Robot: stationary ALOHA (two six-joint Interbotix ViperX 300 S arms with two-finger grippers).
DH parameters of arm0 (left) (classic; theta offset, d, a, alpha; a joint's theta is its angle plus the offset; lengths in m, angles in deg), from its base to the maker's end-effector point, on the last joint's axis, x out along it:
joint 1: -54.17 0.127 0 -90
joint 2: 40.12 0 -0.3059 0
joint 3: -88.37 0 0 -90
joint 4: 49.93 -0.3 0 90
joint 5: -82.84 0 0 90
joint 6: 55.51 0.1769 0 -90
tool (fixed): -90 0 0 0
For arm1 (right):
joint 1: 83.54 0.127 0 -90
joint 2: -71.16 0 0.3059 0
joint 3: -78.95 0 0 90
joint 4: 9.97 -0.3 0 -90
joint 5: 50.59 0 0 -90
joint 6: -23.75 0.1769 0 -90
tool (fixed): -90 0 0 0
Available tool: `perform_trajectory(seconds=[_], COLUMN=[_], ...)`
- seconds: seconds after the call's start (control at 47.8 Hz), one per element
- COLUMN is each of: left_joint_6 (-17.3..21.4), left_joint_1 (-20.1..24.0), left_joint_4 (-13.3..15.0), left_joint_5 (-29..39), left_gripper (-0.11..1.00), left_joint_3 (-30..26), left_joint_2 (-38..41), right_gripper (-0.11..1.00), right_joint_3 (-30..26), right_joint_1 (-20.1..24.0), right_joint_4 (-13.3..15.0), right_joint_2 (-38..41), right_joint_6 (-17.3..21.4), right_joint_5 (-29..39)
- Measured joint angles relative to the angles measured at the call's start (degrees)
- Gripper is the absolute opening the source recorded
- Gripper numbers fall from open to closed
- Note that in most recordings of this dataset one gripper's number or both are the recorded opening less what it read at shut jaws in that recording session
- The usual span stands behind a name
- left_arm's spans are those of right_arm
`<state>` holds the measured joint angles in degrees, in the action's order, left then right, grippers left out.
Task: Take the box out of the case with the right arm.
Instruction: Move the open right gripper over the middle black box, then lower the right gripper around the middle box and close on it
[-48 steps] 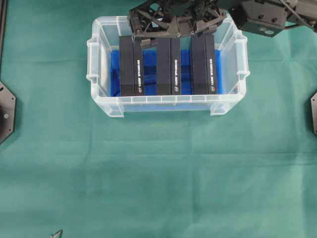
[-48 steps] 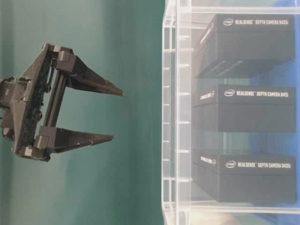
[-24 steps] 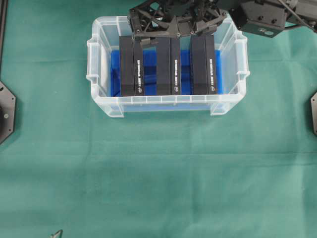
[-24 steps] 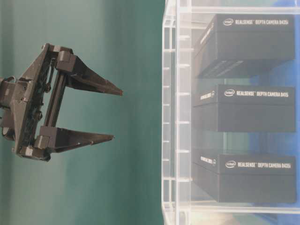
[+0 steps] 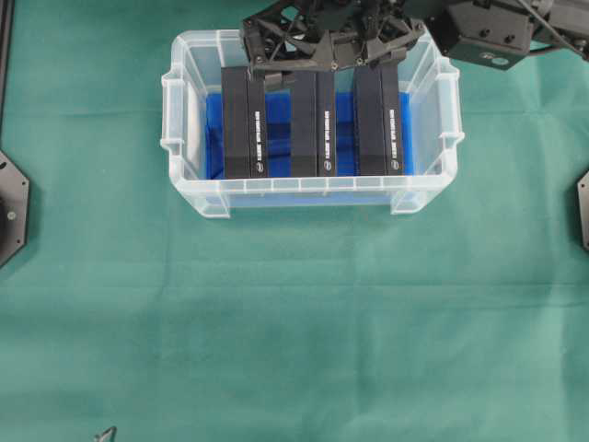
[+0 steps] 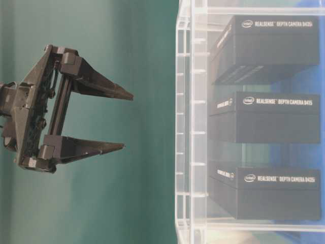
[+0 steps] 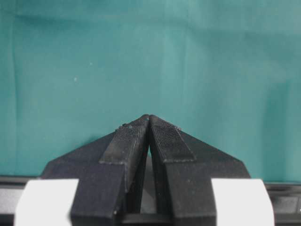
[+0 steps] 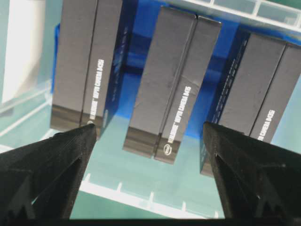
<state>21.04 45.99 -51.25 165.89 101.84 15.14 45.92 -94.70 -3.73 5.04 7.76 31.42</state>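
Note:
The clear case (image 5: pixel 313 189) stands at the back middle of the green cloth, with a blue sheet on its floor. Three black boxes lie side by side in it: left box (image 5: pixel 242 120), middle box (image 5: pixel 313 120), right box (image 5: pixel 378 120). My right gripper (image 5: pixel 313 61) hovers open over the case's far rim, above the boxes' far ends and apart from them. In the right wrist view the middle box (image 8: pixel 171 84) lies between and beyond its spread fingers (image 8: pixel 70 155). In the table-level view this gripper (image 6: pixel 128 121) is outside the case wall (image 6: pixel 184 127). My left gripper (image 7: pixel 149 117) is shut over bare cloth.
Green cloth (image 5: pixel 294 322) covers the table in front of the case. Black mounts sit at the left edge (image 5: pixel 11 207) and right edge (image 5: pixel 583 212). The right arm's boxy link (image 5: pixel 483 32) reaches in from the top right.
The right gripper has stayed in place over the case's far rim; its jaws stay equally wide. Boxes and case have not moved.

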Motion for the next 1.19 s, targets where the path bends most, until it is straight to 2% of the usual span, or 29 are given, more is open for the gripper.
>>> perform_trajectory(seconds=[0.753, 0.878, 1.191], left_joint_6=[0.0, 0.0, 0.0], left_joint_1=[0.0, 0.0, 0.0], left_joint_4=[0.0, 0.0, 0.0], left_joint_5=[0.35, 0.35, 0.35], left_gripper=[0.0, 0.0, 0.0], left_joint_3=[0.0, 0.0, 0.0], left_joint_2=[0.0, 0.0, 0.09], right_gripper=[0.94, 0.94, 0.94], right_joint_3=[0.35, 2.72, 11.95], right_joint_1=[0.0, -0.09, -0.35], right_joint_4=[-0.18, -0.18, -0.35], right_joint_2=[2.46, 3.25, 3.43], right_joint_6=[0.0, 0.35, 2.72], right_joint_5=[-0.09, -1.58, -11.34])
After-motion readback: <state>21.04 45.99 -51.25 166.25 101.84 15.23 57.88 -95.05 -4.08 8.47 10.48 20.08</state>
